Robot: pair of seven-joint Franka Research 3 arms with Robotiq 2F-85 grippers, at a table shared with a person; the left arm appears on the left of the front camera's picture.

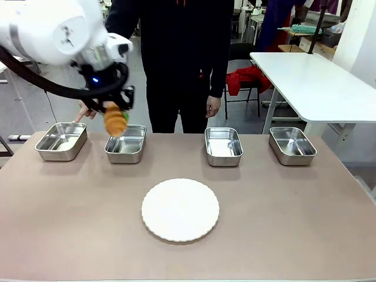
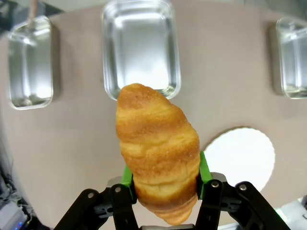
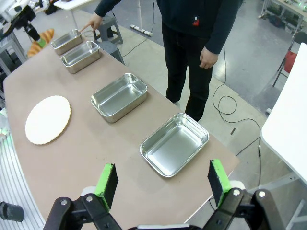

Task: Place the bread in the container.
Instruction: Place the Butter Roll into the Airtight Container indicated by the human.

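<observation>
The bread (image 2: 158, 153) is clamped in the left end effector (image 2: 164, 177) above the second container (image 1: 126, 143) — the right end effector (image 3: 163, 183) is spread wide, empty

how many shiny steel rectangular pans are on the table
4, in one row along the table's far edge: far-left pan by the person's pointing finger, second pan under the held croissant, third pan, far-right pan.
</observation>
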